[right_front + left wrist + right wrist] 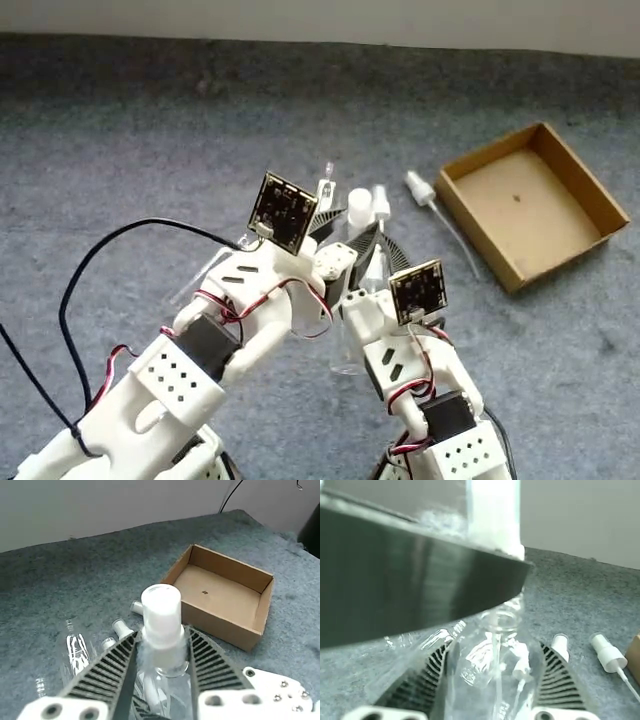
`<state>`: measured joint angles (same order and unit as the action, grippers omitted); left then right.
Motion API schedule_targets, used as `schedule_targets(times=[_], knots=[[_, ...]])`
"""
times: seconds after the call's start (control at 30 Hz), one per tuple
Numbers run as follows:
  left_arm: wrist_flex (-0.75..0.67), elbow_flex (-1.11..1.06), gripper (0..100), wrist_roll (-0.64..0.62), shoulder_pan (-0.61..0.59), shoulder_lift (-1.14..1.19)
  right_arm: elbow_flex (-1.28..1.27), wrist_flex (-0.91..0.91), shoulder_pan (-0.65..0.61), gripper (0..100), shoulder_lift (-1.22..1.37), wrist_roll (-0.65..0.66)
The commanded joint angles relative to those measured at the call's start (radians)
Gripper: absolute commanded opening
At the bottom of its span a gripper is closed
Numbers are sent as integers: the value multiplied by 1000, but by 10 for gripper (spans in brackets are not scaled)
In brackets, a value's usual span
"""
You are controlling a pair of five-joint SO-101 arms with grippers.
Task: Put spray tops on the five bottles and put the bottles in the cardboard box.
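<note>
One spray top [161, 612] pinched by left gripper [161, 639] over bottle [490, 675] clamped by right gripper [495, 652].
One cardboard box [476, 232] is seen nearby; two loose tops [607, 655] are shown from the right wrist, a lying bottle [75, 652] from the left.

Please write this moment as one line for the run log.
left hand: shut on top | right hand: shut on bottle | top: over bottle mouth | spare top: near box
</note>
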<state>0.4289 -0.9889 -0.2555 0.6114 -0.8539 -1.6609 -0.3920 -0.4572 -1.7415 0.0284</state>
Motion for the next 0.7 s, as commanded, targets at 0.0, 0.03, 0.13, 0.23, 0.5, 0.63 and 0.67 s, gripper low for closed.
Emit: schedule_targets(times=[0.0,0.03,0.13,0.23,0.5,0.63,0.67], knots=[[55,21,5,11,21,16,13,2,12,146,-19,2],[55,21,5,11,21,16,13,2,12,146,-19,2],[55,22,5,-41,22,16,13,2,12,146,-19,2],[54,24,5,-46,38,16,13,2,12,146,-19,2],[157,131,142,-48,54,25,13,2,10,146,-19,100],[230,148,118,-48,70,25,13,5,10,146,-19,103],[232,148,114,-46,70,24,13,7,10,146,-19,104]])
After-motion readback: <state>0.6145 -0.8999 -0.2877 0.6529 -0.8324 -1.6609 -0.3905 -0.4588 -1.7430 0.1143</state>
